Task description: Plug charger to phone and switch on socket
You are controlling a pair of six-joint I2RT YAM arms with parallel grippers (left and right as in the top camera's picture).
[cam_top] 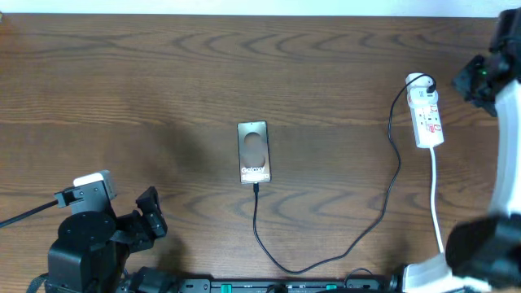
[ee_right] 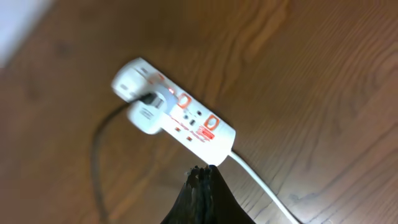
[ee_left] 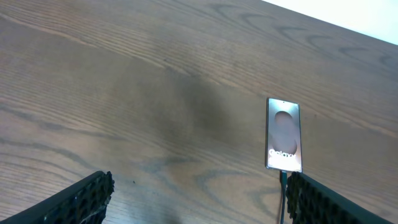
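1. Right gripper (ee_right: pixel 202 179): its fingers are pressed together into one dark wedge, with nothing between them. The tip hangs high above the table, well clear of the socket (ee_right: pixel 186 121); it does not touch it.
2. The socket lies flat near the right edge of the table (cam_top: pixel 163 73), with red markings along its top. A white plug (ee_right: pixel 142 115) sits in its far end, and its white cord (ee_right: pixel 264 186) trails off the near end.
3. The charger (cam_top: pixel 256 216) runs from that plug as a thin black line, loops down toward the front edge, then climbs to the phone (cam_top: pixel 253 152).
4. The phone lies face up mid-table, "Galaxy" lettering showing, and the cable's tip meets its bottom edge.
5. Left gripper (ee_left: pixel 199 183): its jaws are spread wide and holding nothing. It hangs high above the table at the front left, well apart from the phone, which appears ahead and to its right in the wrist view.
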